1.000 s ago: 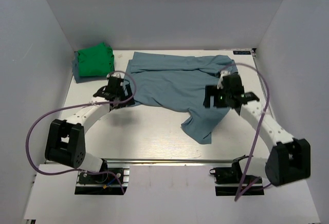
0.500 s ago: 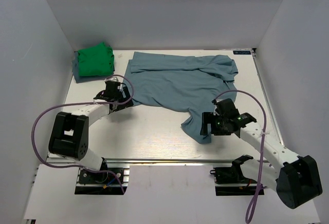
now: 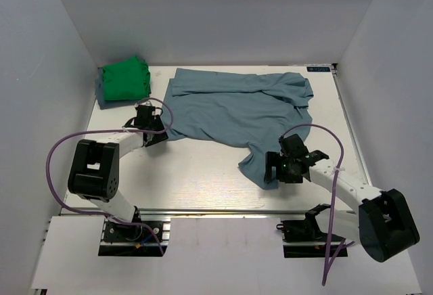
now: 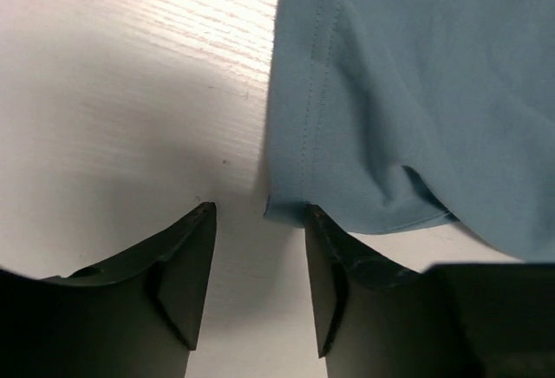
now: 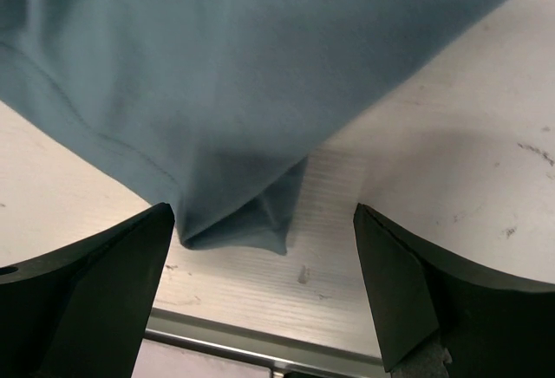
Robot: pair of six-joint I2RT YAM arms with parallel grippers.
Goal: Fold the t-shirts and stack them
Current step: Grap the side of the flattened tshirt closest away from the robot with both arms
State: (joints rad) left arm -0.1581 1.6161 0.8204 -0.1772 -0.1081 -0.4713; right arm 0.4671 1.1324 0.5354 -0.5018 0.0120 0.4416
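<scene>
Showed the blue-grey t-shirt (image 3: 237, 109) spread unfolded across the far half of the table (image 3: 196, 180), with one flap trailing toward the near right. Showed the green t-shirt (image 3: 124, 80) as a folded bundle in the far left corner, apart from the blue-grey one.

Caught the left gripper (image 3: 160, 132) low at the near left corner of the blue-grey t-shirt. Seen in the left wrist view with fingers (image 4: 186, 265) only a narrow gap apart and the hemmed corner of the cloth (image 4: 390, 92) lying on the table just at their tips, not clamped.

Caught the right gripper (image 3: 272, 172) at the tip of the trailing flap. Seen in the right wrist view with fingers (image 5: 87, 291) spread wide and the doubled-over tip of the flap (image 5: 243, 92) lying on the table between them, unclamped.

Gripped nothing on either side
</scene>
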